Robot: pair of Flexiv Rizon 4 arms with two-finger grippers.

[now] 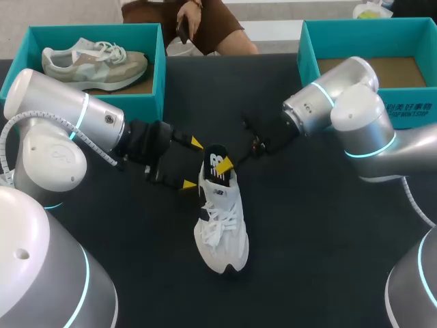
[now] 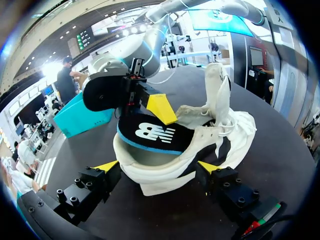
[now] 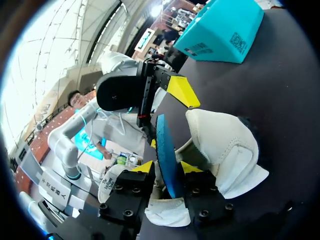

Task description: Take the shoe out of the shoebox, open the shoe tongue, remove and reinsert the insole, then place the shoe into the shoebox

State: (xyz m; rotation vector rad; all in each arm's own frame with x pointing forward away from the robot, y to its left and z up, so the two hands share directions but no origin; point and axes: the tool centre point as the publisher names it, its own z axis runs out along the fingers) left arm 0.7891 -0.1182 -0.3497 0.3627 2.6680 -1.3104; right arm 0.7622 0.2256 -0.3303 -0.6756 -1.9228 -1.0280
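A white shoe [image 1: 222, 219] lies on the dark table, toe toward the front edge. Its black insole [image 1: 216, 166] with a blue edge stands half out of the heel opening. My left gripper [image 1: 192, 164] is open, both yellow tips on the left side of the heel [image 2: 165, 172]. My right gripper [image 1: 232, 162] comes in from the right side. The insole [image 3: 167, 150] stands edge-on between its fingers, which are a little apart, so it is open. In the left wrist view one right fingertip [image 2: 161, 107] rests over the insole [image 2: 150, 134].
A teal shoebox [image 1: 160, 68] at the back left holds a second, beige shoe [image 1: 92, 63]. Another teal shoebox [image 1: 307, 51] at the back right shows only a brown cardboard floor. The table around the white shoe is bare dark cloth.
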